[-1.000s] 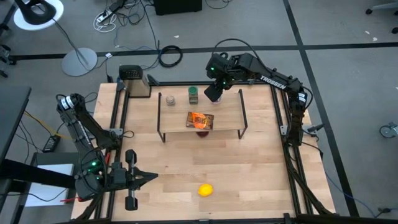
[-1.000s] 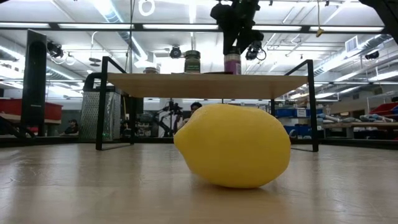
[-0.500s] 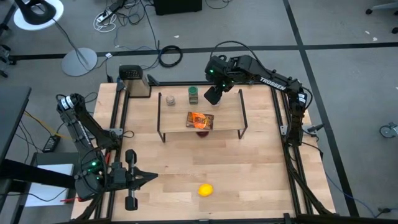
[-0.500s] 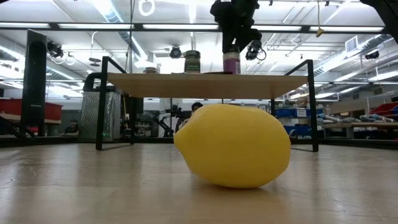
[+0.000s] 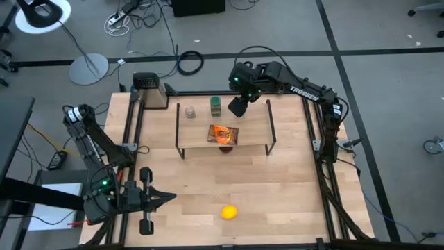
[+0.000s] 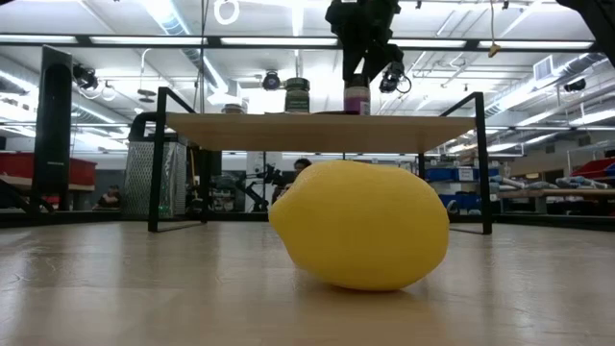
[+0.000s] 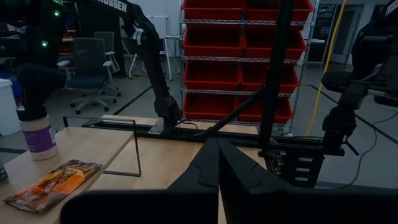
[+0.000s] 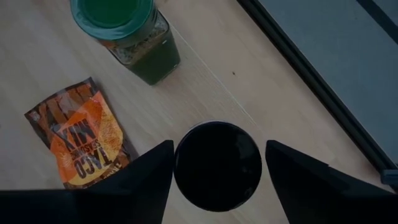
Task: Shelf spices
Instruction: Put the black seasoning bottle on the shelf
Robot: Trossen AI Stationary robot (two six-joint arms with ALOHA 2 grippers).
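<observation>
— While the right gripper (image 8: 217,163) hangs over the back of the shelf (image 5: 253,125), what are its fingers doing?
— They stand spread to either side of the purple jar's (image 6: 357,98) black lid, with bare board showing in the gaps; I judge the jar let go and standing upright on the board.
— And the rest of the spices?
— The green jar (image 5: 216,105) and the pale beige jar (image 5: 189,110) stand along the back edge; the orange packet (image 5: 223,133) lies flat mid-board. All four look shelved.
— What's left?
— Seemingly just pulling away. The lemon (image 5: 229,212) lies near the table's front; the left gripper (image 5: 164,198), pinched together, waits at the front left.
</observation>
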